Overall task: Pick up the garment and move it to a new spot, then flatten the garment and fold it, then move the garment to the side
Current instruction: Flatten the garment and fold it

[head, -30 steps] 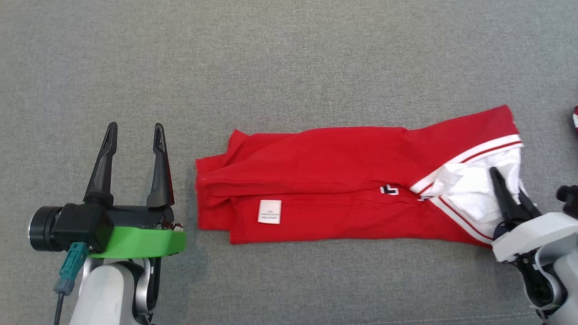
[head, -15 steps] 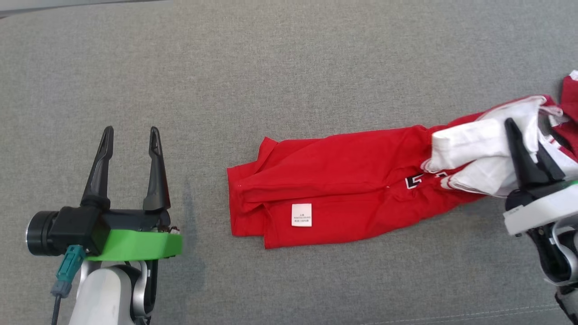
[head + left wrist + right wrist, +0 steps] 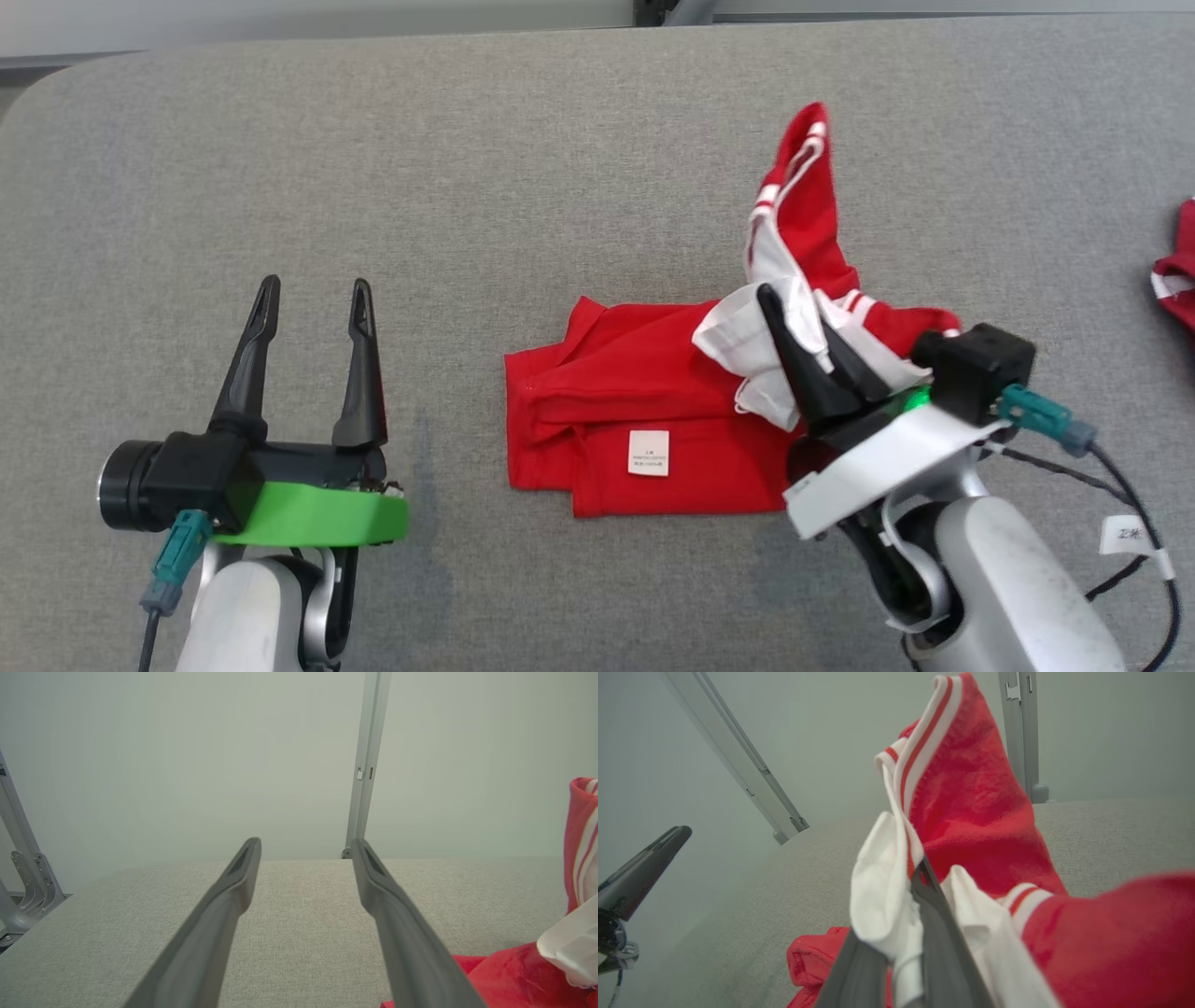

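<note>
Head view: the right gripper is pinching the garment by its white-trimmed end and raising it toward 9 o'clock, seemingly to fold it over. The left gripper, at 9 o'clock, is waiting spread.

Left wrist view: the garment is lying at 4 o'clock.

Right wrist view: the jaws are clamping white lining.

A small white label sewn onto the red garment carries a few short lines of grey print, but in the head view they are too small to read. Beside the right arm a white tag bears a dark mark, possibly a digit and another character, which cannot be read for certain.
</note>
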Motion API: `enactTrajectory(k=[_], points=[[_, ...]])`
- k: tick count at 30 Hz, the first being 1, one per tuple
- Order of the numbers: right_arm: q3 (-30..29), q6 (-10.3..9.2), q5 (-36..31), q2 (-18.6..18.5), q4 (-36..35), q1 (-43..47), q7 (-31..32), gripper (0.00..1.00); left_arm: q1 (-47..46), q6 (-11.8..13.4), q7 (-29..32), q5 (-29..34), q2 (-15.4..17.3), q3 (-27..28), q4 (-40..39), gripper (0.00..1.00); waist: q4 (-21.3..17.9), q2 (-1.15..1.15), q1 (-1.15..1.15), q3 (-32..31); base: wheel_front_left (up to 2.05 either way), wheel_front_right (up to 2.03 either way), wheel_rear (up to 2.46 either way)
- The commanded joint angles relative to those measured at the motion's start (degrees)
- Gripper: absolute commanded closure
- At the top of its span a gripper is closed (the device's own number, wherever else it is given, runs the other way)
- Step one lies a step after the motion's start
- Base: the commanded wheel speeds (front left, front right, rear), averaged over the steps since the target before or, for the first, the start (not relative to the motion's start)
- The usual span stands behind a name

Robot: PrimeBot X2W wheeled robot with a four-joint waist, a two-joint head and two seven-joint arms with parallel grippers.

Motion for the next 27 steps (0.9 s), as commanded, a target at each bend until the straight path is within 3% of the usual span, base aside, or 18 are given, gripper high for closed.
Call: enactTrajectory(k=[1,6,13,14,15,16,21,27], points=[[0.14,-0.01,-0.88,0.35,0.57,-0.45,-0.41,1.0,-0.25,-0.14,-0.4,-0.44,-0.1,-0.09,0.11,0.0,0.85,0.0,0.0,0.01,0.0,0.0,0.0],[2.49,-0.01,-2.32,3.67,8.03,-1.66,-3.08,1.0,-1.11,-0.71,-0.4,-0.29,-0.74,-1.03,0.61,0.0,2.38,0.0,0.0,0.86,0.0,0.0,0.0],[6.3,-0.01,-0.62,4.43,17.11,-4.98,-7.46,1.0,-2.57,-1.31,-0.41,0.21,-1.21,-1.49,1.17,0.0,3.35,0.0,0.0,2.68,0.0,0.0,0.0],[7.15,-0.01,0.19,4.46,17.88,-5.49,-8.05,0.95,-2.76,-1.3,-0.4,0.34,-1.25,-1.54,1.24,0.0,3.41,0.0,0.0,2.88,0.0,0.0,0.0],[8.05,-0.01,0.83,4.46,18.57,-6.0,-8.65,0.54,-2.86,-1.33,-0.41,0.44,-1.31,-1.54,1.35,0.0,3.44,0.0,0.0,3.01,0.0,0.0,0.0],[8.93,-0.01,1.44,4.47,19.08,-6.41,-9.25,0.0,-2.91,-1.4,-0.41,0.48,-1.34,-1.57,1.49,0.0,3.44,0.0,0.0,3.13,0.0,0.0,0.0],[13.58,-0.01,3.15,4.46,19.16,-8.23,-11.72,0.0,-3.12,-1.53,-0.41,0.62,-1.51,-1.31,1.86,0.0,3.25,0.0,0.0,3.25,0.0,0.0,0.0],[18.1,-0.01,2.29,4.47,13.95,-8.89,-13.52,0.0,-2.75,-1.71,-0.4,0.73,-1.63,-0.92,2.14,0.0,2.71,0.0,0.0,2.64,0.0,0.0,0.0]])
